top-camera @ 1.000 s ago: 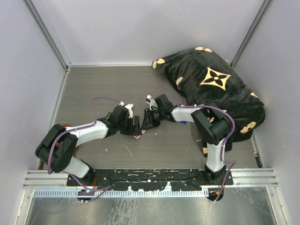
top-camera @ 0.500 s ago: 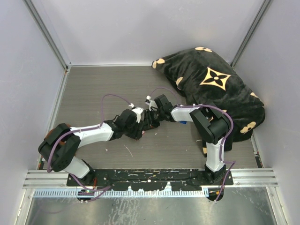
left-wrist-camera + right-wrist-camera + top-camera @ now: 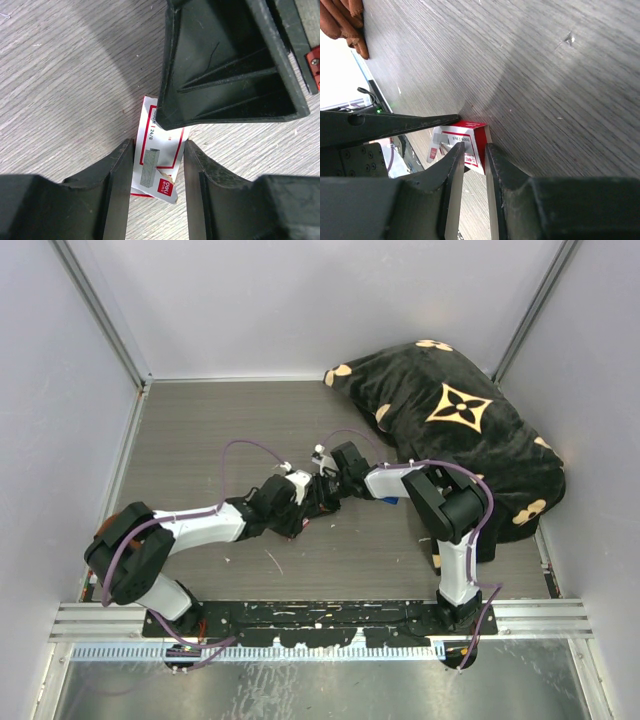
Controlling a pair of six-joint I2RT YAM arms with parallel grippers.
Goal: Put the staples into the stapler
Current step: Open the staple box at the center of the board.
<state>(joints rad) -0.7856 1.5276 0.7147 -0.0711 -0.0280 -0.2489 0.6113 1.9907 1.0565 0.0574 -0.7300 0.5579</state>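
Black moulded plastic first: your left claw (image 3: 159, 146) stands part-way closed with a finger down each long side of the box (image 3: 156, 167), so close that I cannot tell whether the pads are pressing yet or only flanking it. Opposite, your right claw (image 3: 474, 147) comes in nose to nose, drawn narrow, and it looks to have one end of that same box nipped between its tips. My read is a brace-and-open setup: one claw steadies the body while the other works the end flap. It is thin printed card, red and white, flat and oblong with crisp corners and a grey drawing of a staple bar on its face. It lies flat on the table (image 3: 555, 70), so it will likely crush or skid if you squeeze hard. You see no loose staples anywhere; I take them to be inside the card. Grey wood-grain laminate runs out from there, matt and lightly flecked. Just under the right forearm a small blue patch is probably the stapler (image 3: 391, 501), mostly hidden, near the box, with neither claw on it. Beyond it slumps a soft black plush cushion (image 3: 460, 430) with tan flower prints, in the far right corner.
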